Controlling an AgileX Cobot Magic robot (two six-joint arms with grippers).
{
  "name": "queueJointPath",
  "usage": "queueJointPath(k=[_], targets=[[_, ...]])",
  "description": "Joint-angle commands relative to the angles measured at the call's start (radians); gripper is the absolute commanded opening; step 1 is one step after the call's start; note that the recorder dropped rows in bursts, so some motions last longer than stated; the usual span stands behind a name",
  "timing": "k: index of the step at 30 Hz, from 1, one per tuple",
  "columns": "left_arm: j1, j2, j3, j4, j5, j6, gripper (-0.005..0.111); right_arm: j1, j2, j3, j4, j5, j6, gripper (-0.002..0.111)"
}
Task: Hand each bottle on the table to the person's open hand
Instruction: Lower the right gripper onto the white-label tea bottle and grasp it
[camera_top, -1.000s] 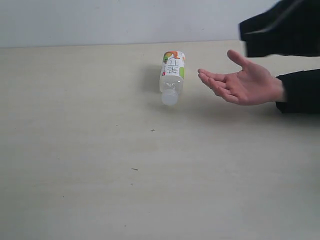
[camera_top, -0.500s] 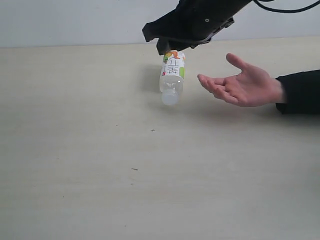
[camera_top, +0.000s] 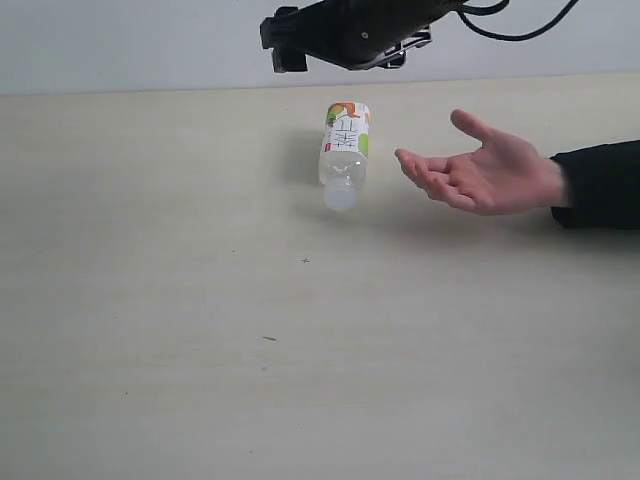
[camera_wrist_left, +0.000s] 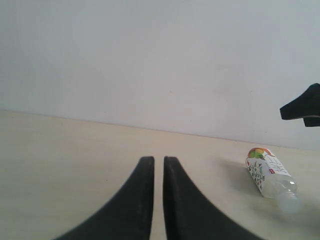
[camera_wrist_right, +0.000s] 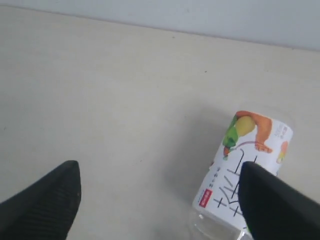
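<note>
Right fingers (camera_wrist_right: 47, 200) spread wide above the lying bottle (camera_top: 345, 150) — a pre-grasp stance, nothing held.

The bottle lies on its side on the surface (camera_top: 200, 350), below the right fingers and off-centre in their gap. One finger overlaps the label in the wrist view, the other stands over bare surface. The wide opening probably serves to straddle the bottle's body, and a sideways correction looks needed before descent. The person's open hand (camera_top: 480, 170) waits palm up, lower than the right fingers and just beyond the bottle — likely so the carry is short. The left fingers (camera_wrist_left: 145, 200) are drawn together to a thin slit and empty, with the bottle well apart to one side. They look parked.
</note>
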Motion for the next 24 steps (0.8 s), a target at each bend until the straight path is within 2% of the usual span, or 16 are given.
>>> queueJointPath(k=[1,7,24], targets=[[-0.007,-0.006,-0.001,0.001,-0.001,-0.001,0.010,0.002,0.077,-0.100,-0.213,0.088,0.207,0.086],[-0.007,-0.006,-0.001,0.001,-0.001,-0.001,0.010,0.002,0.162,-0.175,-0.305,0.175,0.284,0.105],[-0.007,-0.006,-0.001,0.001,-0.001,-0.001,0.010,0.002,0.226,-0.183,-0.370,0.076,0.295,0.105]])
